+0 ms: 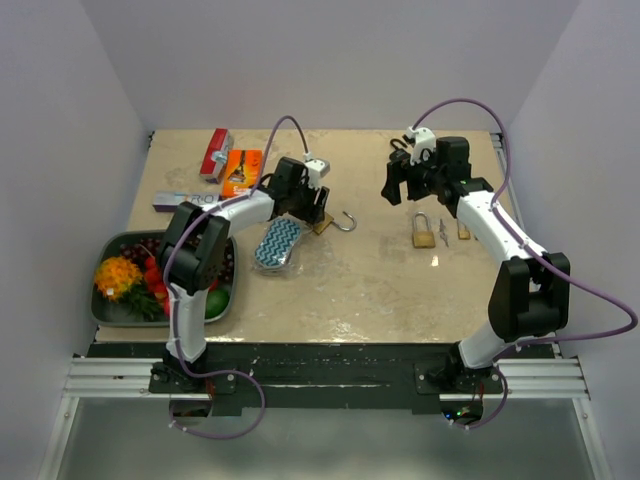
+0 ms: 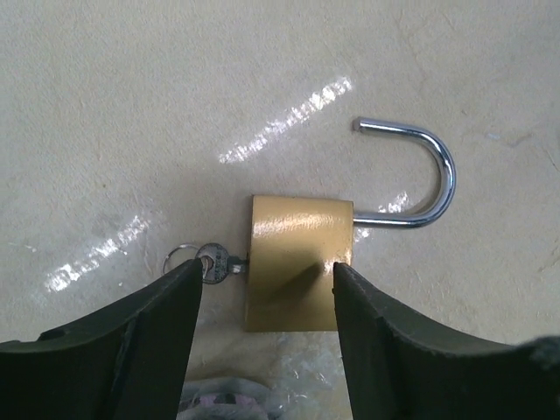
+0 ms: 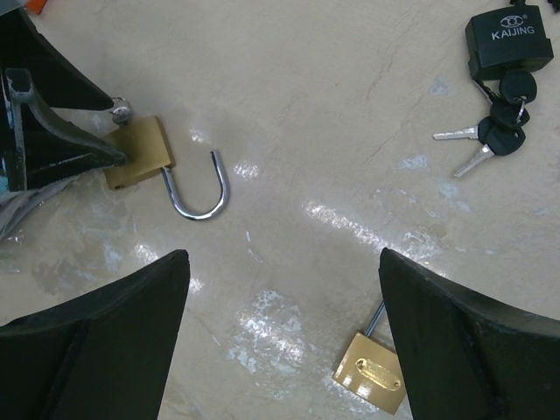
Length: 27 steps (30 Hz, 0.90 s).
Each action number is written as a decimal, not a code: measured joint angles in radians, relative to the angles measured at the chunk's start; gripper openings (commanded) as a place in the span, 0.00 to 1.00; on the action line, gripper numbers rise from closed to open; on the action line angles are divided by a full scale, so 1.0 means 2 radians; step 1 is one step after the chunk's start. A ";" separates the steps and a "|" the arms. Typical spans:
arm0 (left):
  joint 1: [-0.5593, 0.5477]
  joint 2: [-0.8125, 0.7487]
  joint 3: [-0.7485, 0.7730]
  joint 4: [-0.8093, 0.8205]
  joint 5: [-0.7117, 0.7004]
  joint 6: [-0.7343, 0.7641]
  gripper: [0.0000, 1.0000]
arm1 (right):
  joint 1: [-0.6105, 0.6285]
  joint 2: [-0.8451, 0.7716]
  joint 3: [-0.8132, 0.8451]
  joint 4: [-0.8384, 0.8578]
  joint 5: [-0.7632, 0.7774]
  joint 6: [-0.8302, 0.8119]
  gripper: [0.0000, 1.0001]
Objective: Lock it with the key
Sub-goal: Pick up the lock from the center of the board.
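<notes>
Jaws apart on both arms, my left gripper point(image 2: 265, 280) straddling the brass padlock point(image 2: 297, 262) just left of the middle of the table point(image 1: 350, 290), shackle point(image 2: 420, 175) swung open, key point(image 2: 214, 262) in its end, my right gripper point(image 3: 284, 262) wide and holding nothing, second padlock point(image 3: 372, 376) nearer the right edge.

Place: a robot lab test cell, right in front of me.
Walls: plain white panels point(image 1: 330, 60) box the bench in on three sides.
Bench: a beige table point(image 1: 330, 290) sits on aluminium rails point(image 1: 110, 378).
Machines: left arm point(image 1: 190, 250) and right arm point(image 1: 485, 215) are bolted at the near edge, with a purple cable point(image 1: 461, 100) looping overhead.
Props: a brass padlock point(image 1: 423, 232), an orange pack point(image 1: 242, 170), and a grey tray point(image 1: 150, 322) of colourful produce.
</notes>
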 measured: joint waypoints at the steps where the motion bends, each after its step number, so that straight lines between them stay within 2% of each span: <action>1: -0.001 0.003 0.005 -0.002 0.000 0.003 0.67 | 0.000 0.000 0.000 0.000 0.000 0.000 0.92; 5: -0.004 0.027 0.040 -0.015 -0.003 0.017 0.69 | 0.000 0.000 0.000 -0.002 0.000 -0.001 0.92; 21: -0.025 0.063 0.078 -0.060 0.002 0.115 0.72 | 0.000 0.000 0.000 -0.009 0.001 -0.010 0.93; 24: -0.025 0.068 0.091 -0.076 0.010 0.130 0.67 | 0.000 0.000 0.000 -0.012 0.001 -0.011 0.93; 27: -0.025 0.076 0.105 -0.091 0.011 0.139 0.41 | 0.000 0.000 0.000 -0.014 0.001 -0.011 0.93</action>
